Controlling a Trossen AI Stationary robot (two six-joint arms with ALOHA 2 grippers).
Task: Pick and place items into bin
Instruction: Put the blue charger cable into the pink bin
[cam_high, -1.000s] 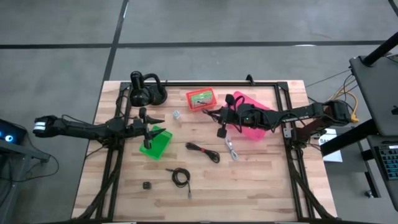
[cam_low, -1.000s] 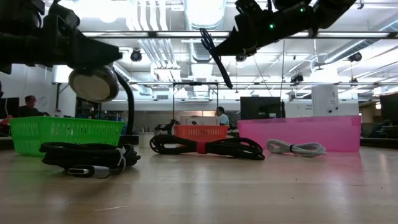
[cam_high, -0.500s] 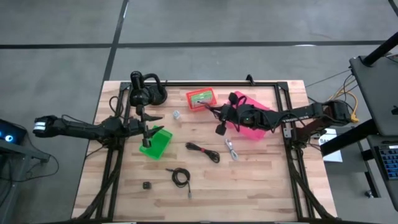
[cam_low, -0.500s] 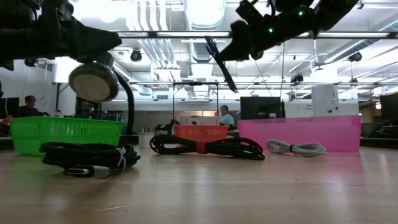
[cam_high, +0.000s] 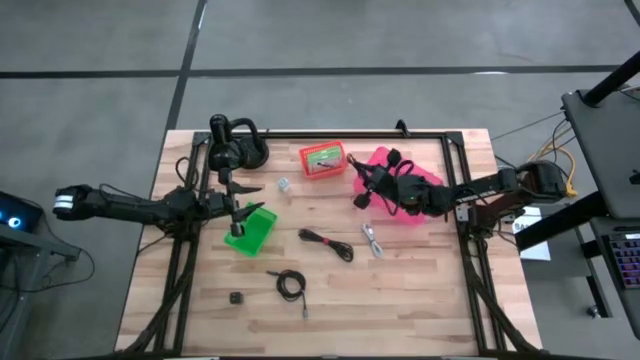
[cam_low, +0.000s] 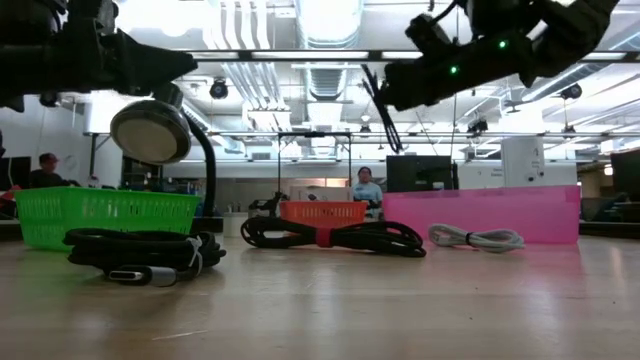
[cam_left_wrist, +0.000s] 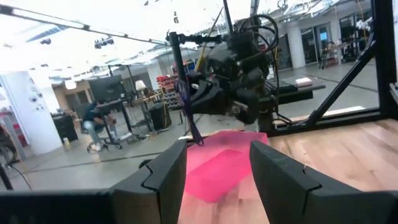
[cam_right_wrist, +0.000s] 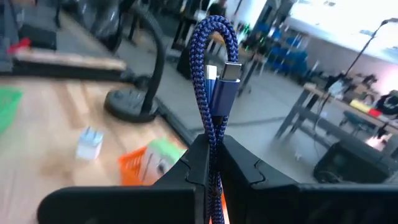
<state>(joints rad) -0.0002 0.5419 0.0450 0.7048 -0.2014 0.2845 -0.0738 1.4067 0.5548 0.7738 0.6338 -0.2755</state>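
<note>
Transport step, judging by the layout. Left to right in the high view:

Left hand (cam_high: 243, 198) sat at centre-left of the frame, over the green bin (cam_high: 250, 230), fingers spread and nothing between them. Left wrist view confirmed the gap was bare. Looked idle.

Bottom centre: tiny black block (cam_high: 236, 298) and one coiled black cable (cam_high: 291, 285) lay loose on the desk (cam_high: 420, 300), well apart from any bin. A second black cable (cam_high: 327, 244) lay mid-frame, a pale cable (cam_high: 372, 240) just to its right. Small white piece (cam_high: 284, 185) sat above them, left of the orange bin (cam_high: 324, 159), which had a green packet in it.

Right of centre: right hand (cam_high: 372, 185) was clamped shut on the purple cable (cam_right_wrist: 214, 68), at the left edge of the pink bin (cam_high: 425, 185). Right wrist view showed the braided loop pinched between the fingers (cam_right_wrist: 186, 165), connector end sticking out past them. Low view had the cable hanging clear of the desk, high above the pink wall.

Next move, my read: carry the hand further over the pink bin's interior, lower it, then open. The dangling tail needs to clear the near wall or it will drape over the rim. Five loose items would still be left on the desk.
</note>
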